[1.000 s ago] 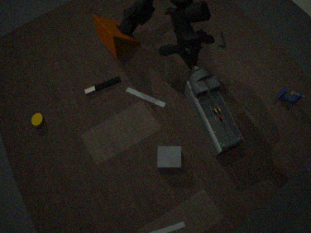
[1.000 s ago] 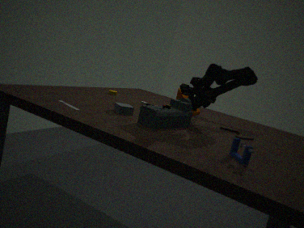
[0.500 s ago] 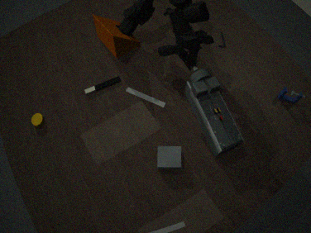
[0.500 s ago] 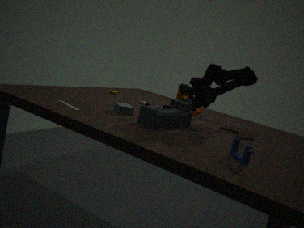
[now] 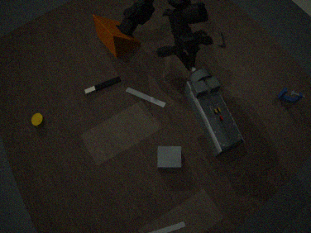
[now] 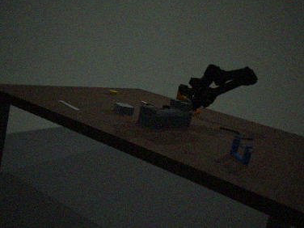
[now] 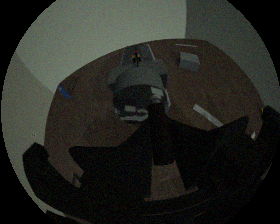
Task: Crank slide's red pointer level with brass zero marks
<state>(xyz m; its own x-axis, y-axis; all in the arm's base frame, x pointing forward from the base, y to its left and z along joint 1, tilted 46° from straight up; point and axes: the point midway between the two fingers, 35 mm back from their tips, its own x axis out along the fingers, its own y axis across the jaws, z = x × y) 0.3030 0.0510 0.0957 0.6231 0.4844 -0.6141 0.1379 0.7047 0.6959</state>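
The machine [image 5: 228, 137] [image 6: 166, 119] [image 7: 137, 76] is a long grey box with a rounded housing at the arm's end. On its top, the slide's red pointer [image 5: 222, 118] [image 7: 135, 52] stands a little past the two brass zero marks [image 5: 217, 110] [image 7: 136, 58], on the side away from the housing; it is not level with them. My gripper [image 5: 192, 67] [image 7: 155, 121] is at the housing end, shut on the crank handle [image 7: 162, 145], a dark upright shape between the fingers. The crank arm is mostly hidden by the fingers and the dim light.
A grey block [image 5: 169, 157] [image 6: 124, 108] [image 7: 189, 61] and a pale strip [image 5: 145, 97] lie beside the machine. A blue bracket [image 5: 289, 97] [image 6: 241, 151] stands on its other side. An orange wedge [image 5: 108, 35], a black-and-white stick [image 5: 108, 83] and a yellow disc [image 5: 37, 119] are farther off.
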